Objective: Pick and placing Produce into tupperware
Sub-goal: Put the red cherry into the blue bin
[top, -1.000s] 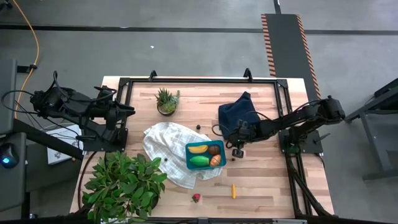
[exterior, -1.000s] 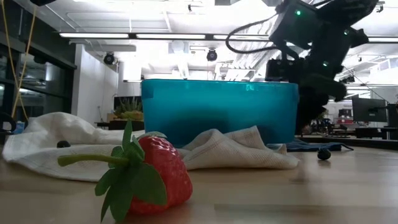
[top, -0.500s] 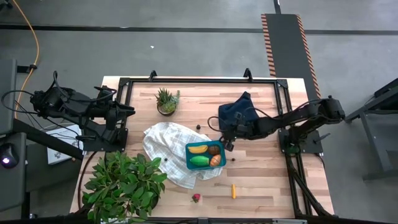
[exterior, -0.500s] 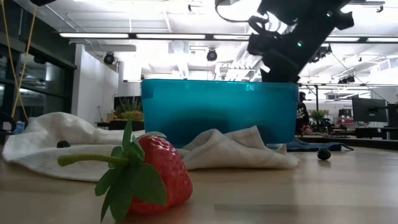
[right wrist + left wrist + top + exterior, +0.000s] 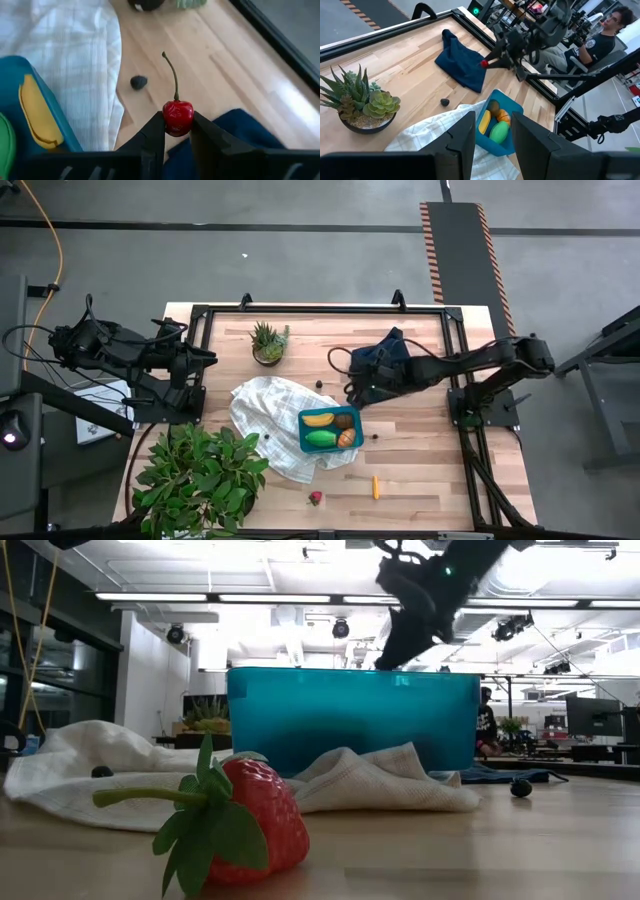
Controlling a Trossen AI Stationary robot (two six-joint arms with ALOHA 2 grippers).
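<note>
Two arms flank a light wooden plank table [image 5: 420,470] bordered by a black metal frame. Bare wood lies open from 3 to 6 o'clock of the tupperware; a leafy green plant [image 5: 198,468] fills the table's 7 o'clock corner and a potted succulent [image 5: 267,343] stands near 11 o'clock.

Left gripper [image 5: 492,142] waits off the table's 9 o'clock edge; its fingers stand apart with nothing between them.

Right gripper [image 5: 178,131] hangs above the table at 1 o'clock of the tupperware, over the edge of the dark navy cloth [image 5: 382,360]. Its fingers are clamped on a glossy red cherry [image 5: 178,116] with a thin stem pointing away from the fingers.

Teal rectangular tupperware [image 5: 330,429], rounded at the corners, sits on a crumpled white checked cloth [image 5: 270,415] near table centre. It contains a yellow banana [image 5: 318,419], a green fruit [image 5: 320,438], a brown round fruit [image 5: 345,421] and an orange wedge [image 5: 346,438].

Loose on the wood: a small carrot [image 5: 376,486] at 5 o'clock of the box, a textured strawberry [image 5: 255,818] at 6 o'clock, and a dark berry [image 5: 138,82] at 12 o'clock.
</note>
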